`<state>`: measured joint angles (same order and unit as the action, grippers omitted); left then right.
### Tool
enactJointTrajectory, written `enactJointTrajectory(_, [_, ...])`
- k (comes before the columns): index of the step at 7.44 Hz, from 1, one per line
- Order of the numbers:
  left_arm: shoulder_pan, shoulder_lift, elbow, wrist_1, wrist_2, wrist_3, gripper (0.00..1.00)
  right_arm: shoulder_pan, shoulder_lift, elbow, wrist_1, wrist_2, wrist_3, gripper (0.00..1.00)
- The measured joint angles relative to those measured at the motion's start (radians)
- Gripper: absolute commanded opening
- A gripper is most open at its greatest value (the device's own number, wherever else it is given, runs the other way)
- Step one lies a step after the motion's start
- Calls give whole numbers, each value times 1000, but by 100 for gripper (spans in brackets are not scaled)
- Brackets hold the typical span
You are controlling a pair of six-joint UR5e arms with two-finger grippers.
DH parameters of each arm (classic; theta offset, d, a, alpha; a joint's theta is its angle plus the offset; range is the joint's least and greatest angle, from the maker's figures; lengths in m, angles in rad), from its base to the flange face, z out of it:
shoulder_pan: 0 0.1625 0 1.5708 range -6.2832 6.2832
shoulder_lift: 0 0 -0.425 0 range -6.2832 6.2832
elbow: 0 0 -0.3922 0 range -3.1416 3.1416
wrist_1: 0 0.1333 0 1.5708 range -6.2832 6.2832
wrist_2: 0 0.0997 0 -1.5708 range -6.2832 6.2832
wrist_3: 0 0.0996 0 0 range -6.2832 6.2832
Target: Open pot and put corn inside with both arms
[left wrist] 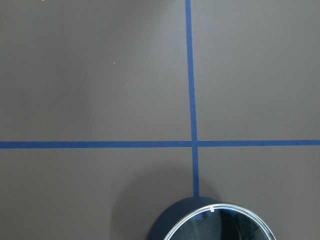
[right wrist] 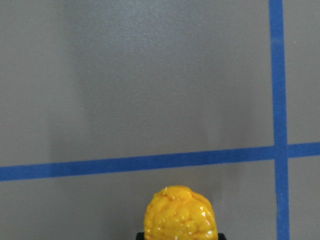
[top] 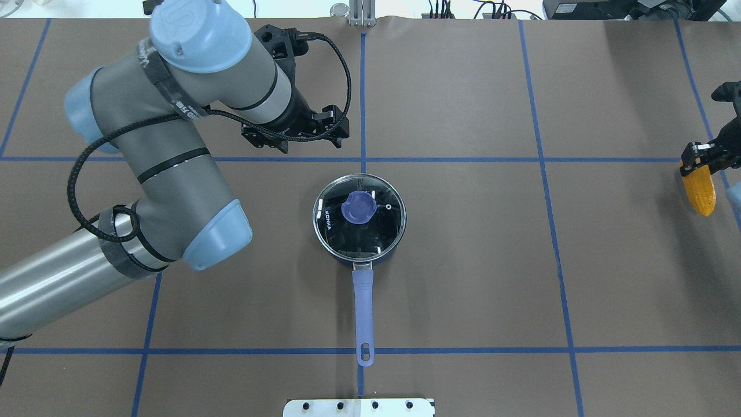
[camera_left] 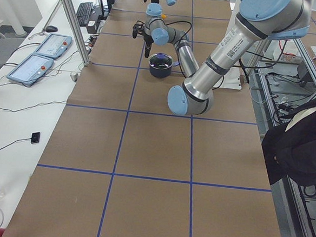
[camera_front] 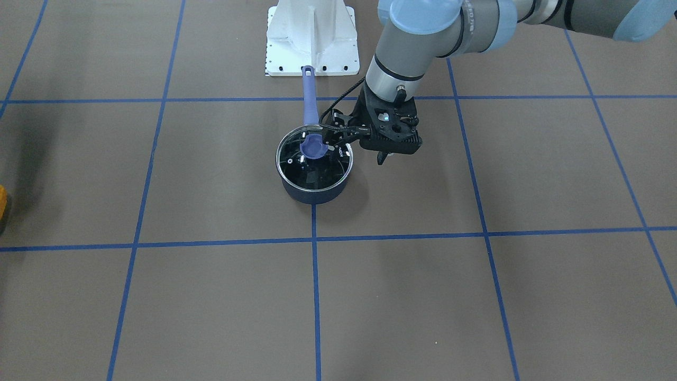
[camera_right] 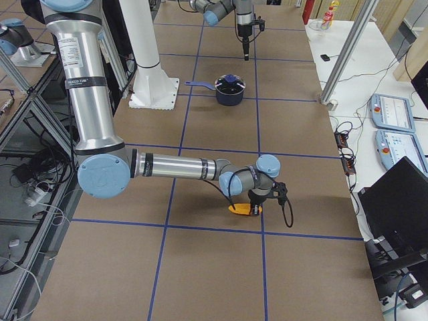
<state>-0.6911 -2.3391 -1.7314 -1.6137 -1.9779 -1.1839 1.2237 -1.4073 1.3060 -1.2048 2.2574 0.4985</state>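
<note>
The dark navy pot [camera_front: 312,193] stands mid-table with its glass lid [top: 359,234] and blue knob [top: 359,207] on it. Its lavender handle [top: 363,313] points toward the robot base. My left gripper [camera_front: 382,157] hangs just beyond the pot on its left side, apart from it, fingers wide open and empty. Its wrist view shows only the pot's rim [left wrist: 175,220] at the bottom edge. My right gripper [top: 700,162] is on the table's right side, shut on the yellow corn [top: 699,191], low over the table. The corn's tip fills the bottom of the right wrist view [right wrist: 180,215].
The white robot base plate [camera_front: 311,37] lies just behind the pot handle's end. Blue tape lines [top: 363,87] grid the brown table. Desks with control pendants [camera_right: 391,110] stand off the table's far side.
</note>
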Motion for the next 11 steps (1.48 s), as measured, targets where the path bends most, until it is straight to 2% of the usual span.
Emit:
enactJointTrajectory(4, [126,-36,43,0,127,-47,96,70,108,101,-227,56,-1,24])
enactJointTrajectory(7, [186,-63,91,0,188,-48,96,89,153,117,-285,90,-1,24])
enactJointTrajectory(8, [196,-77,112,0,200,-48,92,90,158,117,-289,94,-1,24])
enactJointTrajectory(9, [200,-83,124,0,205,-45,81,91,162,118,-293,96,-1,24])
enactJointTrajectory(11, [203,-85,133,0,206,-36,69,91,166,118,-295,101,-1,24])
